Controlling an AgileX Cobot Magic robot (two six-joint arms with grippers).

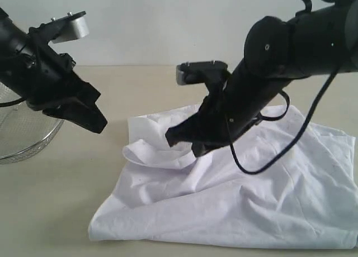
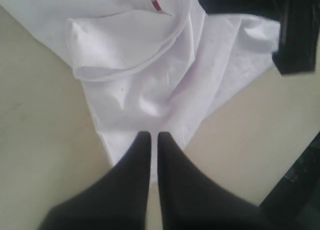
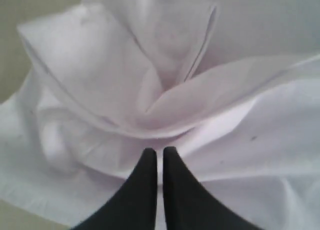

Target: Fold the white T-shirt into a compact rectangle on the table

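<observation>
Two claws are held well above the table, and both are seen closed. The left gripper (image 1: pixel 99 123) is poised over bare table (image 1: pixel 56 206) beside the shirt's left margin. In its wrist view the fingers (image 2: pixel 132 170) are pressed almost together, with only a thin slit between them and nothing carried. The right gripper (image 1: pixel 172 138) is held over the rumpled part of the white T-shirt (image 1: pixel 240 201), its tips likewise drawn together. No cloth is seen between them, and they are clear of the fold beneath.

The garment is spread on the half of the table nearer the front edge and reaches toward the right-hand edge. It is not yet a rectangle: most of it lies flat, but a flap at its far left corner is curled over in loose loops, and a small red patch (image 2: pixel 156 4) is glimpsed among the folds. A wire-mesh basket (image 1: pixel 25 137) is set by the left edge, apart from the cloth, presumably to be kept out of the arms' way.

The arms are judged to be stationed either side of the curled flap so that it can be taken at two points and carried across evenly. The jaws would have to be opened first. Thin cotton is likely to slip or double up, so a single ply should be picked with care.
</observation>
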